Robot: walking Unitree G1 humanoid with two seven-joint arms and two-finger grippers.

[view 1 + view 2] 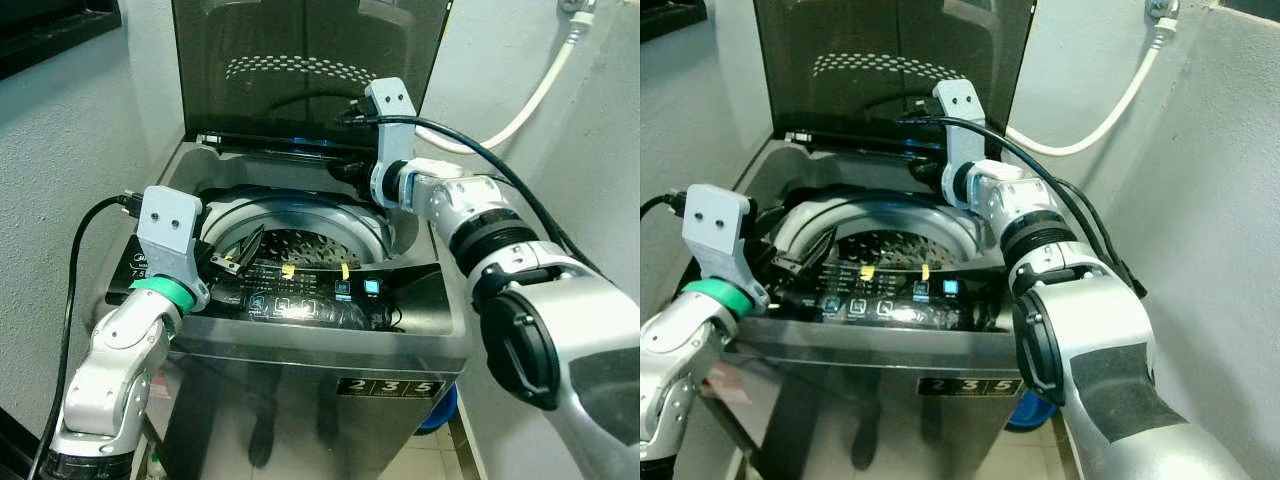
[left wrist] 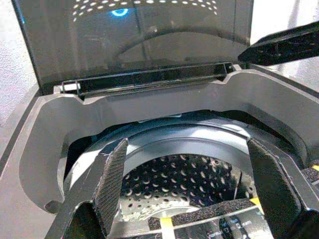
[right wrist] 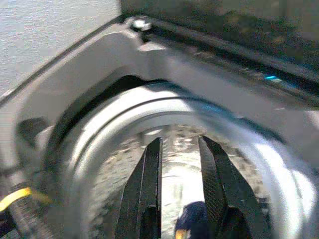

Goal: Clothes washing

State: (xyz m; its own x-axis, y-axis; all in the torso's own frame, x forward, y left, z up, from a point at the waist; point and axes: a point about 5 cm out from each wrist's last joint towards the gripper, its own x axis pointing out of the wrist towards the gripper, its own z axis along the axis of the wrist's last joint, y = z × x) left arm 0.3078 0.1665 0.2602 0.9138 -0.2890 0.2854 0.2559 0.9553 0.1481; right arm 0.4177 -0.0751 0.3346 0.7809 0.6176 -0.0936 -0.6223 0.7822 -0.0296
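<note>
Hovering over the open washing machine [image 1: 300,345], the left claw [image 2: 189,179] is gaping wide and empty above its drum [image 2: 184,184]; the right claw [image 3: 179,169] is hanging slightly parted, empty, at the drum's rear.

On the front of the washer [image 1: 300,400] before me, a small dark plate [image 1: 390,387] carries the white digits "2 3 5"; the same plate reads the same way in my right eye view. On the washer's top left corner, beside my left arm, a label [image 1: 137,268] begins with a "7", and the rest is hidden behind the arm or too small to make out. The control panel [image 1: 300,290] along the front rim bears rows of tiny white print and small icons, with two lit blue buttons, but I cannot read any of it. Nothing else I see has legible lettering.
</note>
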